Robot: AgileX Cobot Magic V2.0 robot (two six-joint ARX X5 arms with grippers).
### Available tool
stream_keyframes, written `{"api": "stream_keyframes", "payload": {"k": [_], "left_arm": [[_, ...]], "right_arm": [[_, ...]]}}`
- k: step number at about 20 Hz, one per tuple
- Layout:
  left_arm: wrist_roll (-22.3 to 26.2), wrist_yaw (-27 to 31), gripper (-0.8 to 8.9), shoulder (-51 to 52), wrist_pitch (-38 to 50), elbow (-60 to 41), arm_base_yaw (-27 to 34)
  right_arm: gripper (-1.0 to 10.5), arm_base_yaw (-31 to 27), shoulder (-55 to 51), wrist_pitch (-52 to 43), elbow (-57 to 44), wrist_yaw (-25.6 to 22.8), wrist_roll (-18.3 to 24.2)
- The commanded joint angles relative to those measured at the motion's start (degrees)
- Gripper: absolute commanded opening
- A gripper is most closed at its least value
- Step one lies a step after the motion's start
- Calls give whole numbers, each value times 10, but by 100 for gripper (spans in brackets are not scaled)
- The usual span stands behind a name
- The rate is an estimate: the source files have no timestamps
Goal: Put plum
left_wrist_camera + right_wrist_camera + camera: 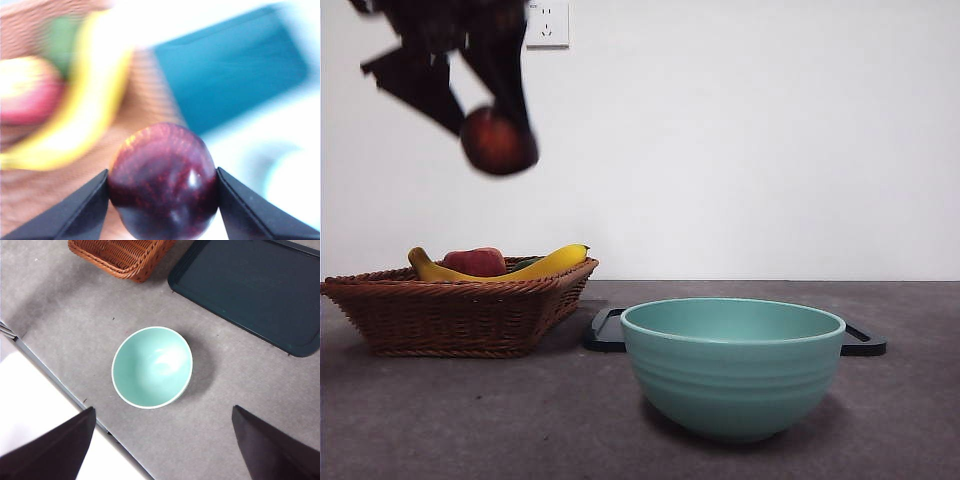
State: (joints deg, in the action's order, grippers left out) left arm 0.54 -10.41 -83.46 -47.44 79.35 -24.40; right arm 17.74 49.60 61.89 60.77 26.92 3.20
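Left gripper (498, 135) clamps plum (498, 141) high above wicker basket (460, 310); right gripper (162, 440) wide open, empty, above teal bowl (152, 367)

Plum (498, 141): held between the jaws of the left gripper (500, 125), high in the air above the basket's right part.
Basket (460, 310): set at the left side of the table (470, 420), towards the back.
Banana (545, 264): laid in the basket, across most of its width.
Red fruit (474, 262): laid in the basket, behind the banana.
Tray (250, 290): placed flat behind the bowl, right of the basket.
Bowl (732, 366): stood upright near the front edge, before the tray.
Right gripper (160, 440): held wide apart, above the bowl's side of the table.
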Motion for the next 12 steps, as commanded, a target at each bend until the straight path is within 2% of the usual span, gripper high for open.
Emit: {"api": "stream_keyframes", "payload": {"k": [1,5,12], "left_arm": [[-1,-37,266,25,-21,9,-32],[5,-41,266,45,-27,9,-118],[36,-40,266,-26,-1,9,-231]], "right_arm": [[436,3,5,-6,10,1,3],[435,3,5,-6,10,1,3],[435,3,4,-5,10,0,2]]}}
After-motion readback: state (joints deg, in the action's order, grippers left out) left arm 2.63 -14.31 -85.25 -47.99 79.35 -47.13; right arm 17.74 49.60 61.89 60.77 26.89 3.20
